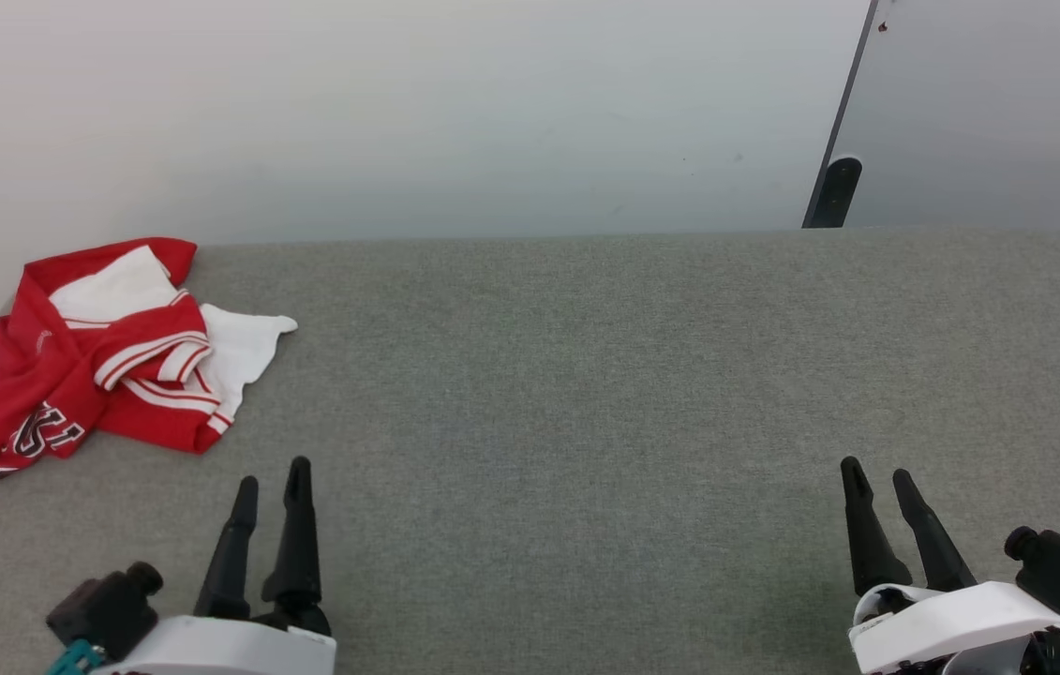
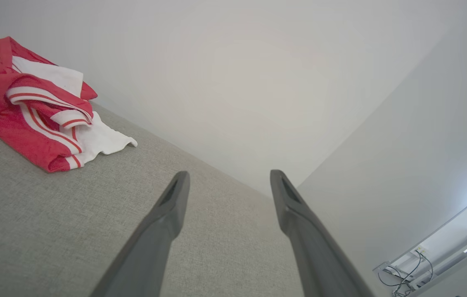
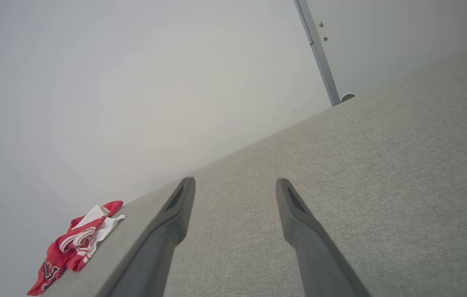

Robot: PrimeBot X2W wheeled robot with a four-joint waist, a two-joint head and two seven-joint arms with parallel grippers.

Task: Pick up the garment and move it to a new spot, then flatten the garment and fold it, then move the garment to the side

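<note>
The garment (image 1: 94, 361), a red T-shirt with white sleeves and striped trim, lies crumpled at the far left of the grey fabric surface (image 1: 586, 375), partly over its left edge. In the left wrist view the garment (image 2: 31, 107) sits up and to the left of the fingers; in the right wrist view the garment (image 3: 76, 243) is small at the lower left. My left gripper (image 1: 272, 478) stands open near the front left, a little below and right of the shirt, empty. My right gripper (image 1: 876, 473) stands open and empty at the front right, far from the shirt.
A pale wall (image 1: 398, 112) rises behind the surface's far edge. A dark post (image 1: 834, 192) stands at the back right beside a grey panel (image 1: 989, 112).
</note>
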